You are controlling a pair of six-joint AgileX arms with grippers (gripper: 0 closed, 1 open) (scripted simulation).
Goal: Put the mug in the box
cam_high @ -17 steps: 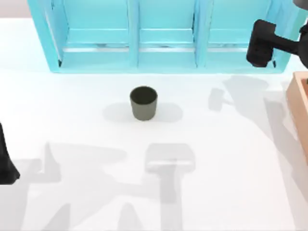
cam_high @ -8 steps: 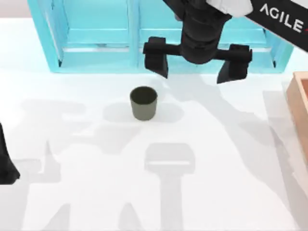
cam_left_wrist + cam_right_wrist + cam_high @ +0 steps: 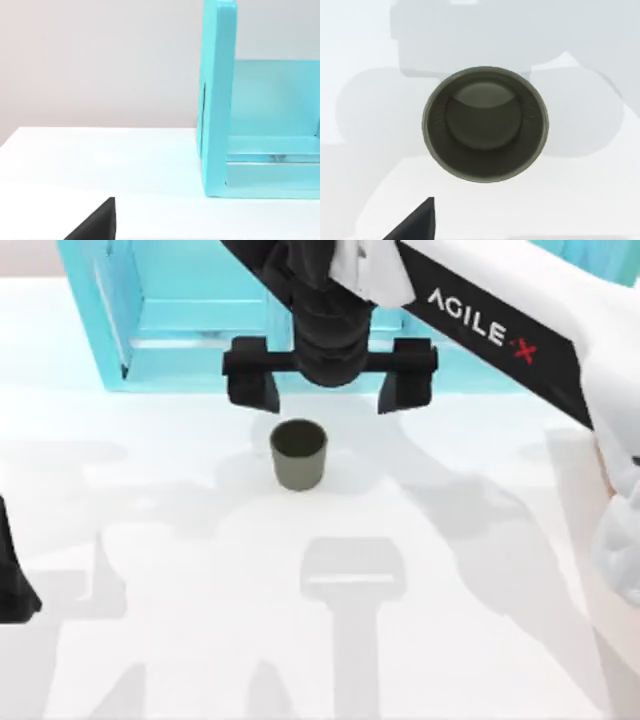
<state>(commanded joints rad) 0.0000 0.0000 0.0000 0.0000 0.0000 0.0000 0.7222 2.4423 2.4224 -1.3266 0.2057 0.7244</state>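
Upright near the table's middle, the mug stands just in front of the cyan shelf unit, with the right gripper spread wide above it. Seemingly light, rigid, smooth and handleless, it wants 2 fingers on opposite sides below the rim.

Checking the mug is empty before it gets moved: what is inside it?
Nothing: the right wrist view looks straight into the mug, showing a bare dark floor. The open right gripper hangs above it. The table under the mug is bare.

mug: looked matt, smooth, olive-grey
table: looked smooth, matt white
shelf unit: looked smooth, faintly glossy cyan
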